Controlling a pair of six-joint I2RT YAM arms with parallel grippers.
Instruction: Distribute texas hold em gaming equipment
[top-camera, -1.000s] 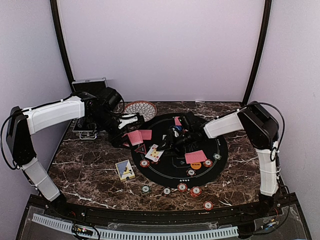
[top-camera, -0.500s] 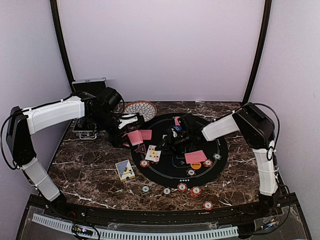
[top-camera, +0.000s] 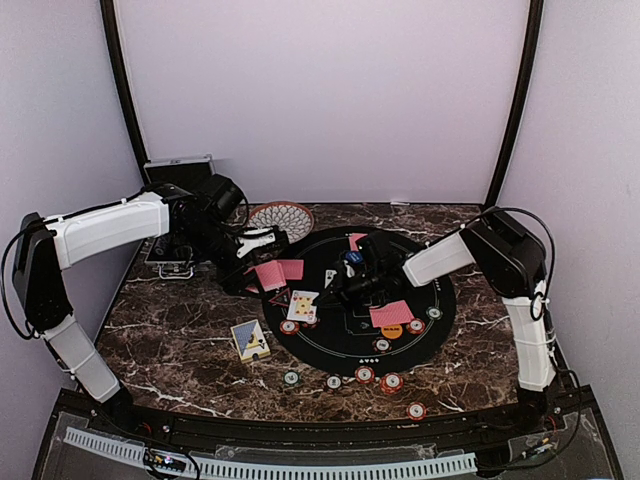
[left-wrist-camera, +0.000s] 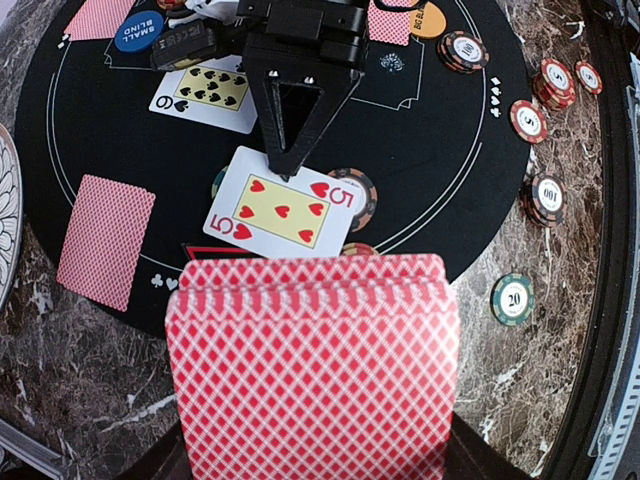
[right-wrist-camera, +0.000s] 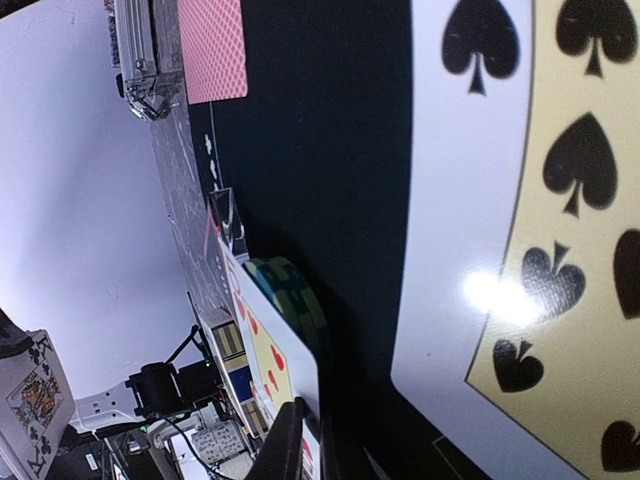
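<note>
The white left arm is stretched rightward, its left gripper (top-camera: 255, 265) clamped on a stack of red-backed playing cards (left-wrist-camera: 312, 370). The right arm is bent leftward and down. The right gripper (left-wrist-camera: 280, 165), fingers drawn together, is set at a face-up five-of-hearts card (left-wrist-camera: 285, 205) on the round black mat (left-wrist-camera: 430, 170).

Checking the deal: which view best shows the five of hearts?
Left wrist: the five of hearts lies face up, readable. Top external shows it small; right wrist sees it edge-on, on a chip.
</note>
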